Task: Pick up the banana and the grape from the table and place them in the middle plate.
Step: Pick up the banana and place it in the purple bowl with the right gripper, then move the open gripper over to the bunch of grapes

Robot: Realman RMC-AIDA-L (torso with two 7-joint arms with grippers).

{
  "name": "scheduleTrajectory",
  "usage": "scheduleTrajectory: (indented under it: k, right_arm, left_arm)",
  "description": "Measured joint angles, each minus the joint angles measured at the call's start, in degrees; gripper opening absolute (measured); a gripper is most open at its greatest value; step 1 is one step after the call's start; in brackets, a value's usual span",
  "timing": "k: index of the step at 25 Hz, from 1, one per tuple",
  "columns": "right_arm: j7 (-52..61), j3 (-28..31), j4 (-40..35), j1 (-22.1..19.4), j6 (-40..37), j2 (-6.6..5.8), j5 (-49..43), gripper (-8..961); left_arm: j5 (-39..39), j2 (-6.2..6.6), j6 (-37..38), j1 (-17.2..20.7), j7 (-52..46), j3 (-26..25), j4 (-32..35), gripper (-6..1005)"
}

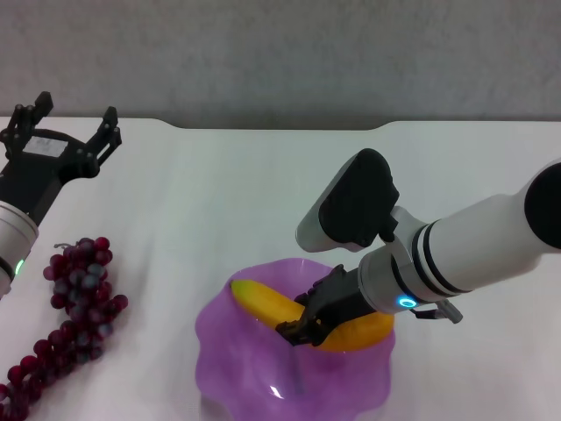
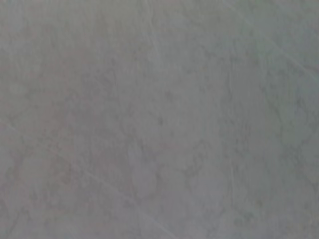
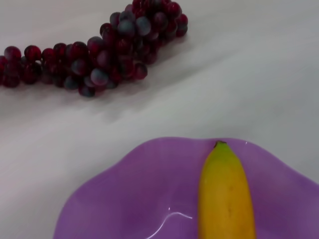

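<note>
The yellow banana [image 1: 263,303] lies across the purple scalloped plate [image 1: 230,360] near the table's front edge. My right gripper [image 1: 305,326] reaches down into the plate, and its dark fingers are closed around the banana's middle. In the right wrist view the banana [image 3: 227,199] rests on the plate [image 3: 124,194] with its dark tip at the rim. The dark red grape bunch [image 1: 66,324] lies on the white table [image 1: 228,202] to the left of the plate, also visible as grapes [image 3: 99,55] in the right wrist view. My left gripper [image 1: 74,118] hangs open at the far left, above and behind the grapes.
A grey wall runs along the table's far edge. The left wrist view shows only a plain grey surface. White tabletop stretches between the grapes and the plate and behind the plate.
</note>
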Motion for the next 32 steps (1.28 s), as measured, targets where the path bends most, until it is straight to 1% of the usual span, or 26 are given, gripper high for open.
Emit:
scheduleTrajectory:
  k: [7, 11, 13, 18, 21, 25, 30, 32]
  right_arm:
    - [0.63, 0.35, -0.01, 0.03, -0.28, -0.01, 0.48, 488]
    - [0.65, 1.82, 0.17, -0.22, -0.32, -0.06, 0.65, 506]
    - [0.66, 2.19, 0.07, -0.4, -0.32, -0.06, 0.65, 561]
    - [0.64, 4.01, -1.19, -1.45, -0.38, -0.21, 0.66, 623]
    - [-0.2, 6.83, -5.15, -4.64, -1.97, -0.32, 0.66, 633]
    - [-2.5, 10.74, -13.5, -12.16, -8.18, -0.27, 0.7, 630]
    - [-4.04, 12.02, -20.89, -22.41, -20.98, -0.27, 0.66, 627]
    - [-4.35, 11.68, -22.97, -25.68, -25.94, -0.27, 0.66, 627]
  left_arm:
    - [0.04, 0.0, 0.0, 0.1, 0.0, 0.0, 0.0, 878]
    - [0.07, 0.0, 0.0, 0.13, 0.0, 0.0, 0.0, 877]
    - [0.08, 0.0, 0.06, 0.15, 0.0, 0.0, 0.0, 877]
    - [0.08, 0.0, 0.16, 0.29, 0.0, 0.0, 0.0, 877]
    - [0.08, 0.0, 0.23, 0.3, 0.0, 0.01, 0.0, 877]
    - [0.08, 0.0, 0.3, 0.3, 0.0, 0.09, 0.0, 877]
    - [0.08, 0.0, 0.18, 0.45, 0.0, 0.09, 0.0, 877]
    - [0.08, 0.0, 0.21, 0.74, 0.0, 0.02, -0.02, 877]
